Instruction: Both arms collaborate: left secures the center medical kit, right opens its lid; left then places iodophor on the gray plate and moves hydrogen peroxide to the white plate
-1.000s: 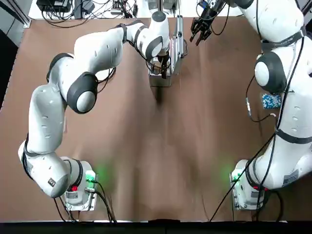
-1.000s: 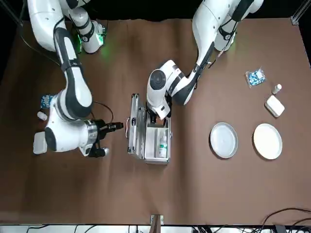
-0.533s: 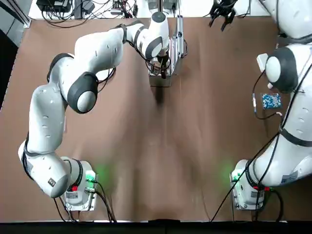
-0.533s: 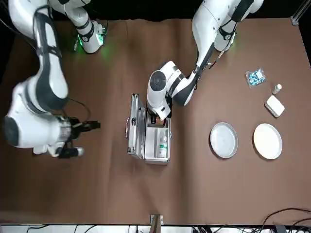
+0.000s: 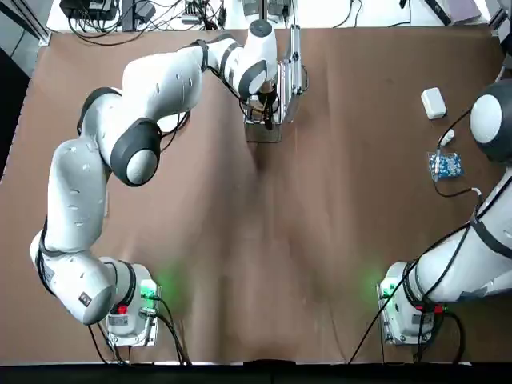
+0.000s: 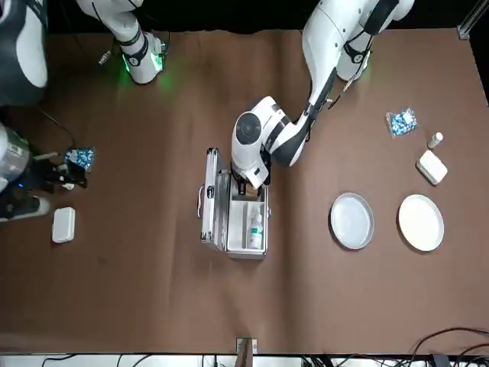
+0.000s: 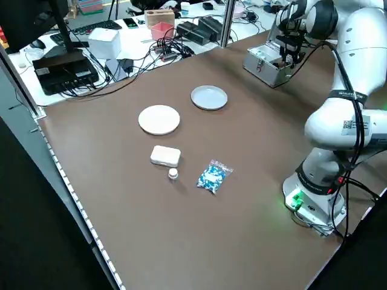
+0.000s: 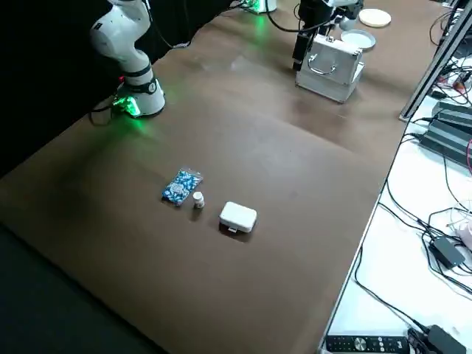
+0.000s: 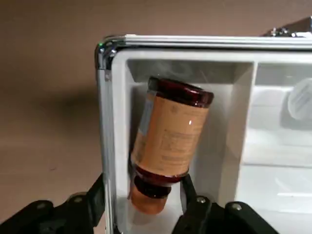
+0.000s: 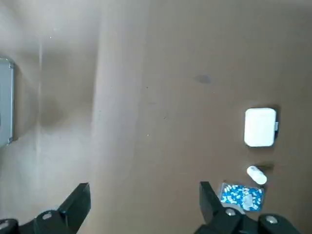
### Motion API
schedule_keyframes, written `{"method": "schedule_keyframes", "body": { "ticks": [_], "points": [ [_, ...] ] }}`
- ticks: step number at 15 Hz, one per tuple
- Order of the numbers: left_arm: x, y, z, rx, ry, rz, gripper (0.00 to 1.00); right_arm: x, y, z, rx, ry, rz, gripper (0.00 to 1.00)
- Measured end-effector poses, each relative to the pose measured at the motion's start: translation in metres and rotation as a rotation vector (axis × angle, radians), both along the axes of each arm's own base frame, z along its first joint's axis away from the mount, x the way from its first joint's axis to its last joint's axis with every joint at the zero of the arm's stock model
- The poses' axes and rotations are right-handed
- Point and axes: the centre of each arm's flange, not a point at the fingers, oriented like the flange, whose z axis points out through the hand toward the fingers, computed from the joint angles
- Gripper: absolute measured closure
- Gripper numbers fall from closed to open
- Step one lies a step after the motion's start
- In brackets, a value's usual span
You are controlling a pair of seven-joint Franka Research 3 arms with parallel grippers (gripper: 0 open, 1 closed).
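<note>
Iodophor point(image 9: 170, 131): lies tilted in an end compartment of the open kit point(image 6: 248, 248) at mid-worktop point(image 6: 153, 290). Far left in the front view, right gripper point(image 10: 144, 195): hangs above bare worktop, jaws wide, holding nothing. Lid point(image 6: 210, 195): stands upright beside the kit. Left gripper point(image 9: 141, 195): reaches into the kit, jaws apart on either side of the orange cap. Hydrogen peroxide point(image 6: 256, 225): sits in the kit. Further right: gray plate point(image 6: 351, 220), then white plate point(image 6: 421, 222).
</note>
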Motion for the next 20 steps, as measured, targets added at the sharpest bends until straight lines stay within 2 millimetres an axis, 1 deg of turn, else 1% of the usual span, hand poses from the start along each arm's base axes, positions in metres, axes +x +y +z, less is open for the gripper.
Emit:
{"method": "schedule_keyframes", "body": {
  "ticks": [3,5,8,10,12,14,20],
  "points": [
    [0.002,0.003,0.000,0.002,0.020,0.079,0.37,-0.007,-0.016,0.011,0.005,-0.001,-0.008,0.01],
    [0.003,0.004,0.000,0.005,0.026,0.108,0.37,-0.016,-0.025,0.027,0.008,-0.018,-0.022,0.01],
    [0.003,0.005,0.001,0.007,0.030,0.134,0.37,-0.039,-0.044,0.053,0.015,-0.056,-0.046,0.01],
    [0.003,0.005,0.001,0.006,0.032,0.139,0.37,-0.055,-0.050,0.065,0.019,-0.072,-0.052,0.01],
    [0.004,0.006,0.001,0.005,0.034,0.150,0.37,-0.069,-0.058,0.070,0.023,-0.088,-0.063,0.01],
    [0.005,0.006,0.002,0.002,0.037,0.159,0.37,-0.078,-0.063,0.070,0.025,-0.092,-0.070,0.01],
    [0.007,0.008,0.005,-0.001,0.042,0.168,0.37,-0.078,-0.066,0.063,-0.004,-0.088,-0.071,0.01]
  ]
}}
